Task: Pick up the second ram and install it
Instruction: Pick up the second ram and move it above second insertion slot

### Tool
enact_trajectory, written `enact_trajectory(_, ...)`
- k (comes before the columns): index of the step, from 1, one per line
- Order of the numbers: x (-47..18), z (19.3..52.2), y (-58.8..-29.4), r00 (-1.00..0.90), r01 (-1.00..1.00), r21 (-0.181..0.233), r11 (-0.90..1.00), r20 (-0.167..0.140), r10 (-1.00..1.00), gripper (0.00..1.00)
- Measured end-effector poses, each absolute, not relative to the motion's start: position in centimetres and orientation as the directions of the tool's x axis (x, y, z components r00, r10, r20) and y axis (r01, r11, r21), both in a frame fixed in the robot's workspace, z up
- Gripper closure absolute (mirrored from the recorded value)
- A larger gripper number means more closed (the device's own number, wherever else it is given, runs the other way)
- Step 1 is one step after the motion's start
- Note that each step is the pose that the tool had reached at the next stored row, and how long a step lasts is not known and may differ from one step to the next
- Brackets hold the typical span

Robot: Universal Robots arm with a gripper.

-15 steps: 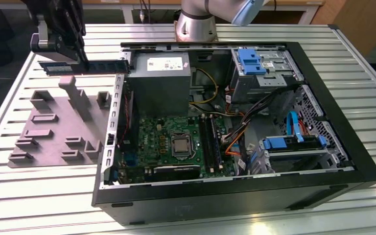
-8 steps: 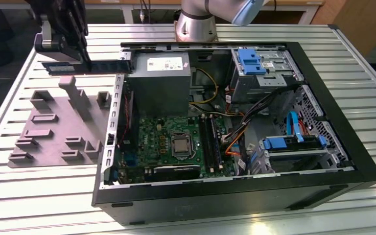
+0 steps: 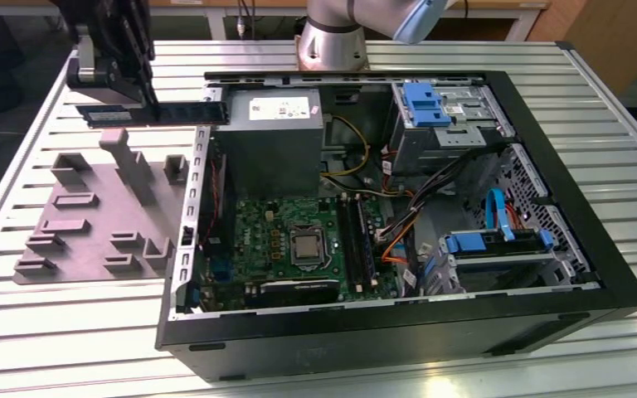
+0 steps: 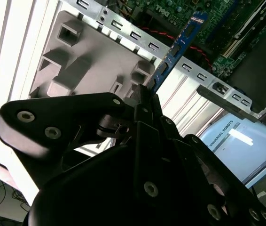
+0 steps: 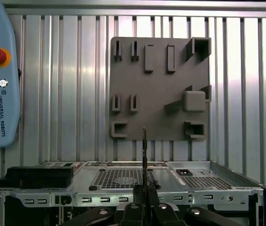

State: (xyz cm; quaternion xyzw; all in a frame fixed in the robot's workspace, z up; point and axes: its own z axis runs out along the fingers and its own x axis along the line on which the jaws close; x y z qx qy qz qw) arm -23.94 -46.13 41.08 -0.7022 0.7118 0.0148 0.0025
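Exterior view: long dark second ram (image 3: 186, 111)

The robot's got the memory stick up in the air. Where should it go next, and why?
Probably sideways, toward the exterior view's right, over the open case. The fingers are shut on the ram, which hangs at the case's edge near the grey holder. The black sockets on the green board lie inside the case, well away from it.

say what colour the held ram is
The second ram is blue with dark chips, clearest in the second wrist view.
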Motion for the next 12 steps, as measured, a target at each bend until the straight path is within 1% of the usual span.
enact_trajectory(12,-22.97,41.08,-46.12,-0.014,-1.000,0.018,0.013,-0.024,-1.000,0.86)
